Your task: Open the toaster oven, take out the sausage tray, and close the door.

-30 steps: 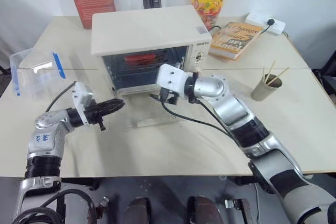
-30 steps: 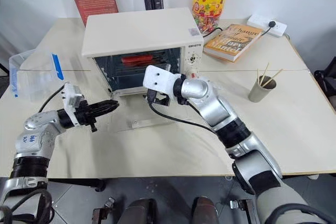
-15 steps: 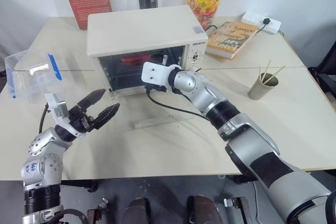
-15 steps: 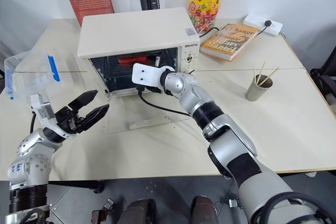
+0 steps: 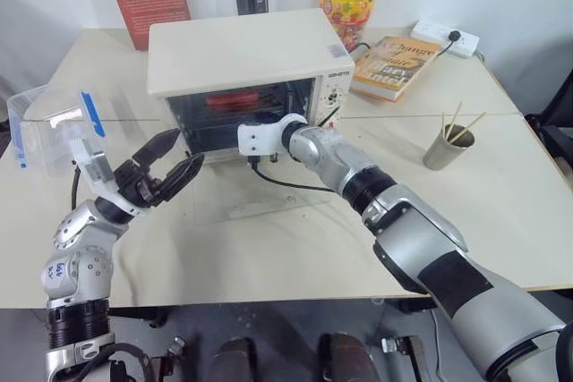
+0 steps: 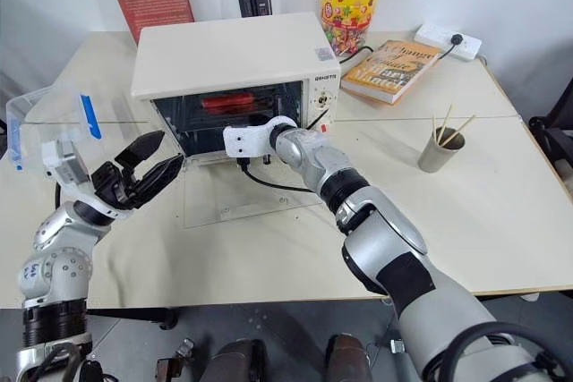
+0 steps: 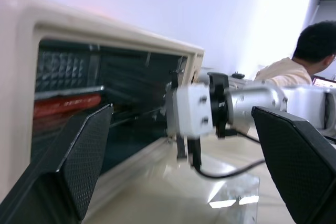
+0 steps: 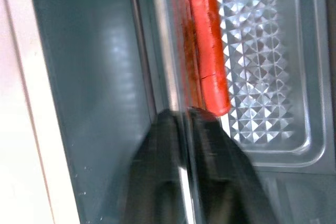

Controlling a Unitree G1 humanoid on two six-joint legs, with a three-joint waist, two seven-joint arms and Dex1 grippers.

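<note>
the door lies flat open in front of the toaster oven. my right gripper is pinched on the front rim of the sausage tray inside the oven. i should pull straight and level so the sausage does not roll. the left gripper waits spread wide and empty, left of the oven.

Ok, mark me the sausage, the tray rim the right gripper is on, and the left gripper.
sausage (image 8: 207,40), right wrist view, middle of its red body.
sausage tray (image 8: 164,51), right wrist view, its front rim.
right gripper (image 8: 185,121), right wrist view, between its fingertips.
left gripper (image 5: 177,157), left eye view, between its fingertips.
</note>
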